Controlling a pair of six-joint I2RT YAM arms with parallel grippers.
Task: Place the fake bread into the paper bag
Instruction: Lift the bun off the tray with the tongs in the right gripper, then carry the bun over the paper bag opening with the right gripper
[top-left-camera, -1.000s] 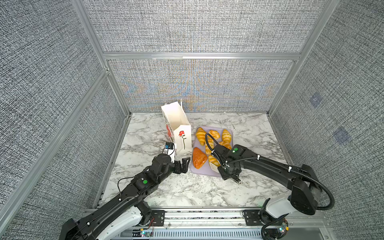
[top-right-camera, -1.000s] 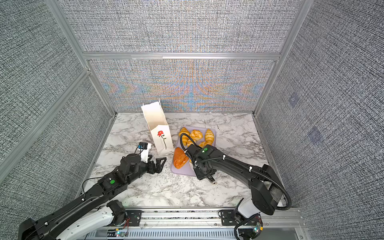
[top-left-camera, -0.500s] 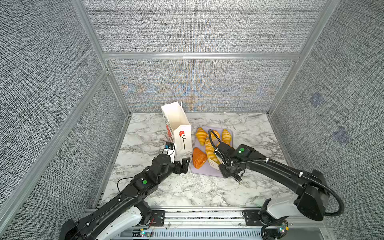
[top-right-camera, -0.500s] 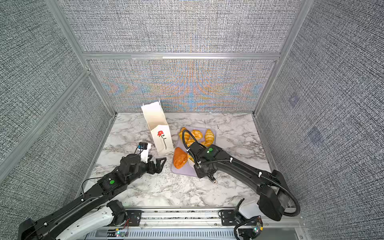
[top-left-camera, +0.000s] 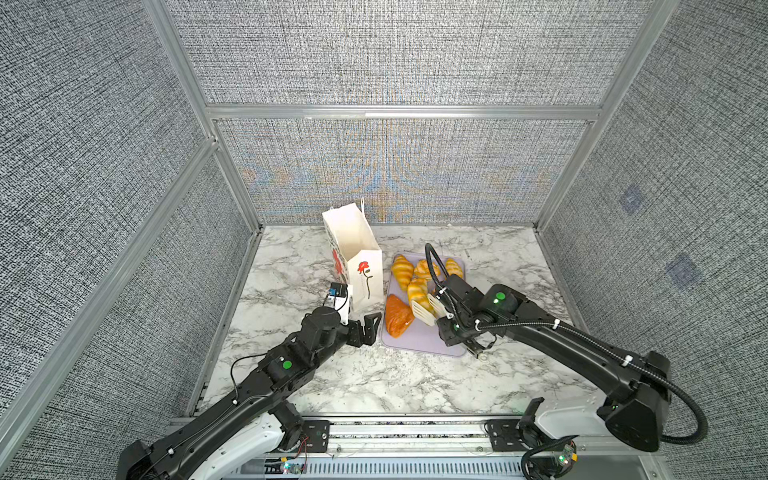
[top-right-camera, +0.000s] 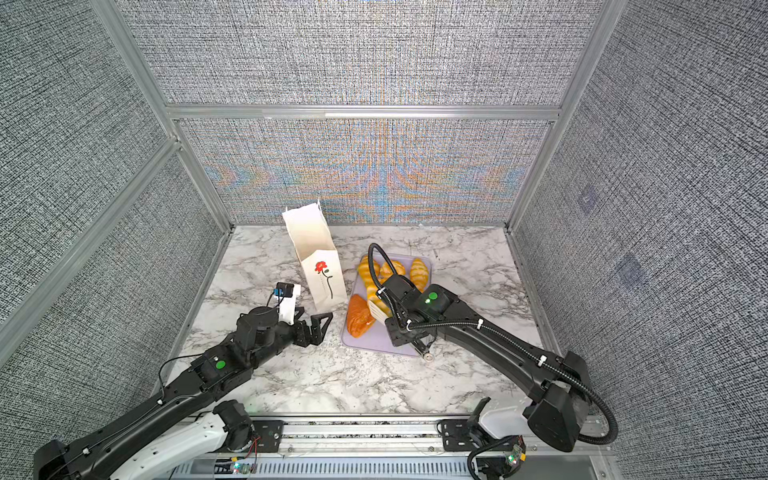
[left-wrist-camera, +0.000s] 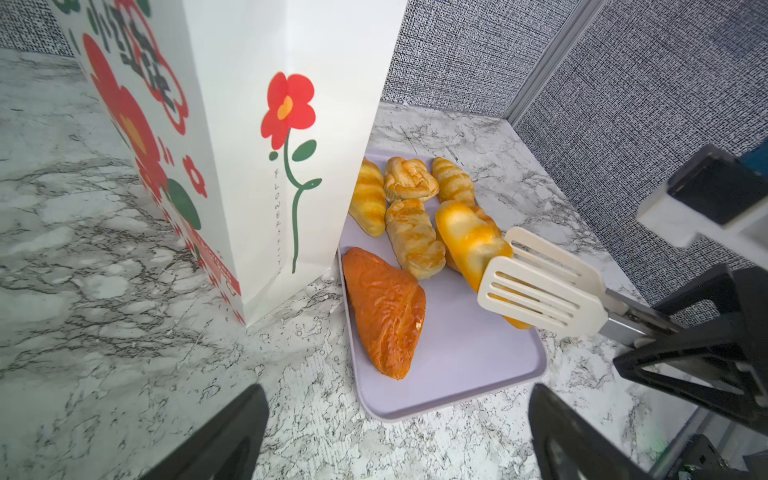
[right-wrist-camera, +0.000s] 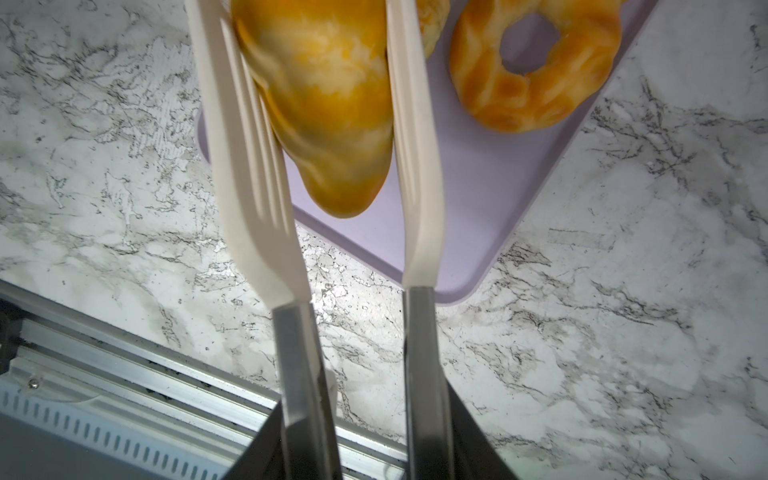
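The white paper bag with a red flower stands upright and open-topped, left of a lavender tray. Several golden fake breads lie on the tray, among them a croissant, an orange-brown triangular one and a ring-shaped one. My right gripper is shut on white slotted tongs. The tongs pinch a golden bread just over the tray. My left gripper is open and empty, low by the bag's base.
Grey fabric walls with aluminium posts enclose the marble table on three sides. A metal rail runs along the front edge. The bag's front corner almost touches the tray's left rim.
My right arm has drawn up and slightly back with the tongs closed on the golden bread, which has come off the other pastries. The left arm has not moved.
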